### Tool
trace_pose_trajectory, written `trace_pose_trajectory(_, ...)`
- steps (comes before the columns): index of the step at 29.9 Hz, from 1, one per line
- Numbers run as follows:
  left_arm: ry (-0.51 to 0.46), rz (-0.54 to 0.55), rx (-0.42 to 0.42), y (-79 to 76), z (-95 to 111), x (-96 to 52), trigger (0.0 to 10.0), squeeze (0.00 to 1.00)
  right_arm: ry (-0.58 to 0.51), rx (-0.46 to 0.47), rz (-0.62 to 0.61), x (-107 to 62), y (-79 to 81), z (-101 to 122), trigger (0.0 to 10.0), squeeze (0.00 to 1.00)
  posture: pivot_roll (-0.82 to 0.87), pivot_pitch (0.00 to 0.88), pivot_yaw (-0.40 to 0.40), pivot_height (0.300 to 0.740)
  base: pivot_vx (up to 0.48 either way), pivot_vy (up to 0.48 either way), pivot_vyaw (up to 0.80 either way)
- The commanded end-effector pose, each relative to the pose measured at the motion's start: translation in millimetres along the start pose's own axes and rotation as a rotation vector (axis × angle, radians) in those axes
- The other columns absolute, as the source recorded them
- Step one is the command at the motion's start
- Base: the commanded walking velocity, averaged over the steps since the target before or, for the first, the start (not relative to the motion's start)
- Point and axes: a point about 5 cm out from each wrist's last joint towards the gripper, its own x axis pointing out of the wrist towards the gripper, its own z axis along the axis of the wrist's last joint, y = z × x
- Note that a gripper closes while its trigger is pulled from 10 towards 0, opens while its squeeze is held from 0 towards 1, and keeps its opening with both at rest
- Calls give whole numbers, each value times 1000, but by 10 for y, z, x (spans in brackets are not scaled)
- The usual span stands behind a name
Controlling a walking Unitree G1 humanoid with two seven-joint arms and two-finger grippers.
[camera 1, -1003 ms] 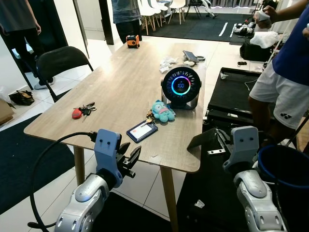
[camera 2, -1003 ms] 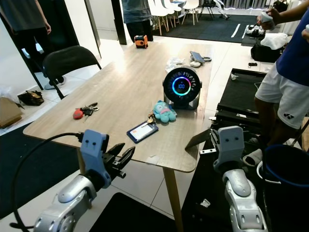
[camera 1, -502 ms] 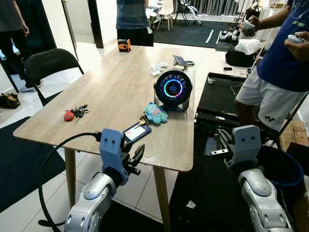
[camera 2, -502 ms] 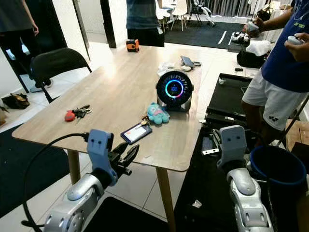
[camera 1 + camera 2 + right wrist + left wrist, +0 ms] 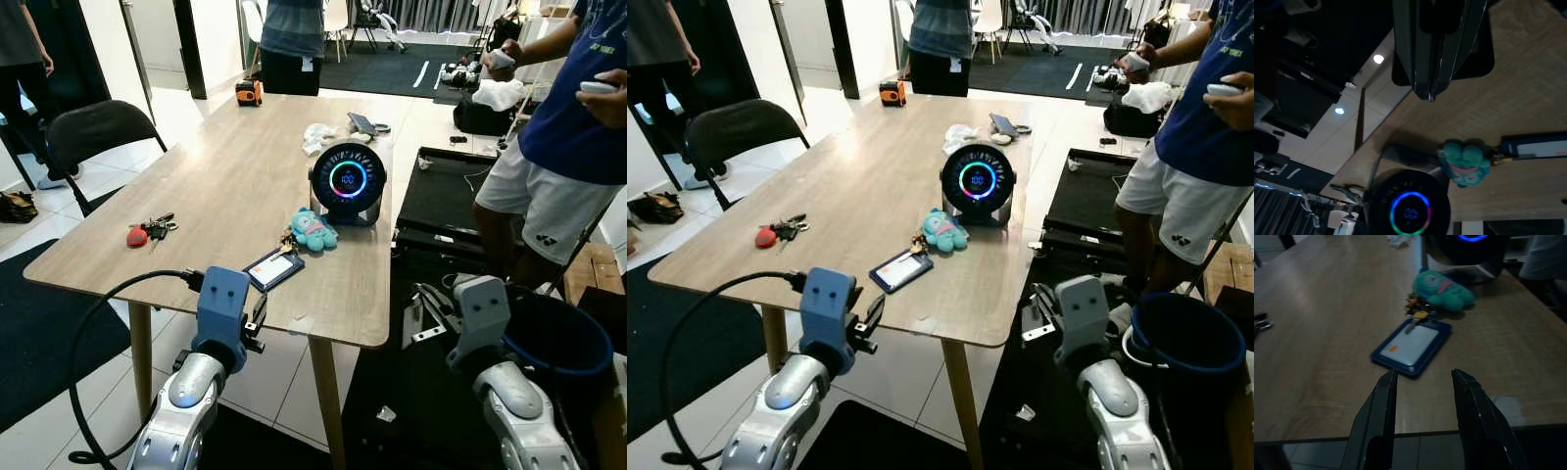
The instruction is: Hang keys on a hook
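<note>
**Keys lying far left on table, only left gripper empty**

Wooden table (image 5: 235, 176) is bearing round glowing fan (image 5: 347, 181), teal plush (image 5: 313, 229), blue card holder (image 5: 273, 268). Keys (image 5: 145, 231) are sitting nr left edge. Left gripper (image 5: 1422, 382) is hovering w/ fingers apart, empty — right gripper (image 5: 1431, 95) is looking pressed together, holding a dark flat plate.

The bench (image 5: 225, 186) is showing pale matt wood grain — faintly glaring at the far end. The toy (image 5: 1442, 286) is looking like soft teal plush; the card holder (image 5: 1411, 347) is gleaming — smooth plastic.
</note>
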Motion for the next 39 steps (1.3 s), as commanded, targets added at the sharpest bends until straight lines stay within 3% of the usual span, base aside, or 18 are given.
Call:
trace_pose_trajectory(1,30,35,30,89,-47,-48,10000,0,-15,3,-7,12,7,18,10000,0,-3,129,43,740,0,0,0)
trace_pose_trajectory(6,135,196,37,403,-252,-190,10000,0,-18,3,-5,42,-22,6,10000,0,3,127,37,740,0,0,0)
trace_pose_trajectory(9,142,214,49,466,-270,-213,10000,0,-20,3,-4,49,-20,7,10000,0,8,123,31,740,0,0,0)
trace_pose_trajectory(24,124,192,47,385,-218,-190,10000,0,-28,-11,-5,98,63,2,10000,0,28,116,39,740,0,0,0)
trace_pose_trajectory(39,119,193,45,369,-213,-186,10000,0,-24,-6,2,132,84,-21,10000,0,37,109,31,740,0,0,715)
